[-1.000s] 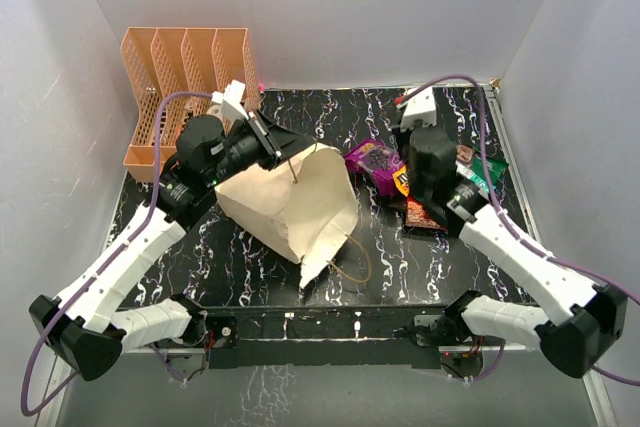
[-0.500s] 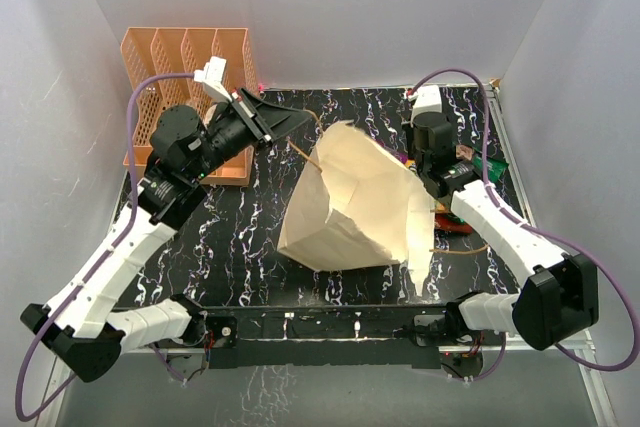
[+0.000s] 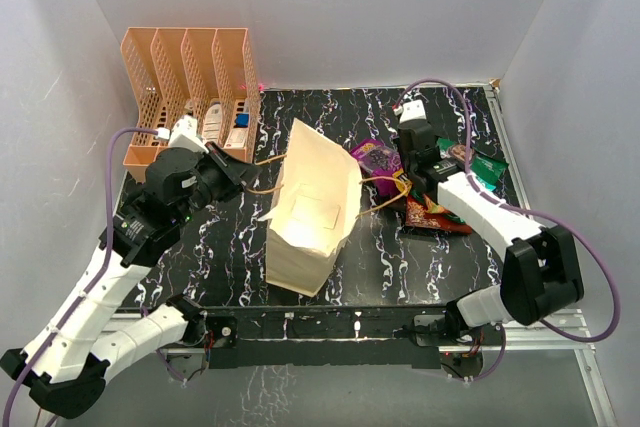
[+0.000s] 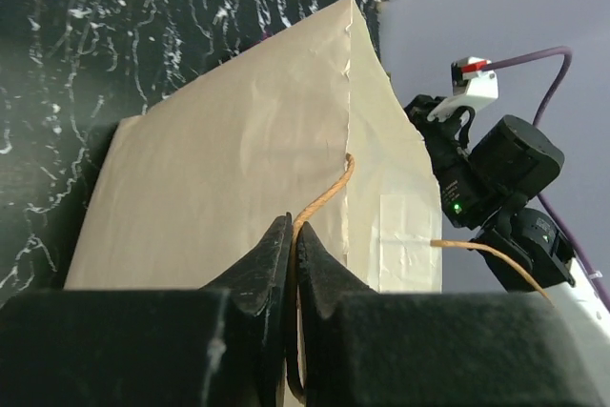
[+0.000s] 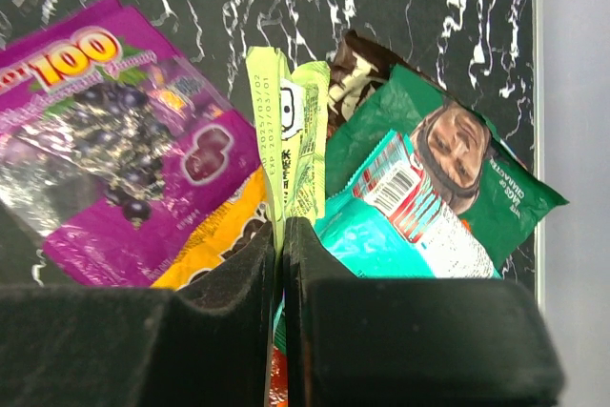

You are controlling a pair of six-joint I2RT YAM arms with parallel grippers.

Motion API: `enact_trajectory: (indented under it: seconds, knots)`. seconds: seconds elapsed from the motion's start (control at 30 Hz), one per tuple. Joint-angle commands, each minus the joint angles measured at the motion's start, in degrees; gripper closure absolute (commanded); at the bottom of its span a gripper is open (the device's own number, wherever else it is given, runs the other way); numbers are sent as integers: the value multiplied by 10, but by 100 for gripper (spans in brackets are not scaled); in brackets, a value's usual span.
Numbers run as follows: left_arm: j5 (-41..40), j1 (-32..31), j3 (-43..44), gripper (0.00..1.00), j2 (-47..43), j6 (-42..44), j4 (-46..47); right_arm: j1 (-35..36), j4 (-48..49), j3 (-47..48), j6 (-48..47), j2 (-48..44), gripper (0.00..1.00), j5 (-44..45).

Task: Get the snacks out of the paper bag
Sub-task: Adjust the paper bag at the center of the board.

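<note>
My left gripper pinches bag cord, right gripper clamped on lime packet; I should hold cord taut, lower packet and release it onto other snacks.

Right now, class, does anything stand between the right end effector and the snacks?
Nothing visible does. The right end effector is shut on a yellow-green packet, one of the snacks, and the paper bag stands off to the left of them.

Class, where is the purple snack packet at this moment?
Top view: the purple packet lies right of centre, between the paper bag and the green packet.
</note>
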Motion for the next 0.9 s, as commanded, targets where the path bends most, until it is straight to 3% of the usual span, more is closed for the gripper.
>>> enact_trajectory:
  seconds: [0.0,0.23,0.53,0.57,0.63,0.7,0.77,0.87]
  knots:
    - [-68,1,35,94,-9,26,-70,0,-21,25,0,20,92,16]
    - [-97,1,48,76,-23,48,-90,1,-35,12,33,25,91,-30]
    - [-116,1,99,41,-19,89,-118,1,-69,18,46,7,74,-52]
    - [-118,1,104,35,-21,95,-119,1,-77,24,49,0,71,-60]
    - [-123,0,118,27,-20,108,-124,1,-99,41,64,-11,53,-74]
    - [-131,1,133,21,-18,118,-133,1,-127,61,68,-24,48,-93]
    - [-135,1,148,12,-16,130,-140,1,-152,77,77,-38,33,-102]
    - [-140,1,170,2,-11,147,-148,1,-184,95,80,-62,17,-114]
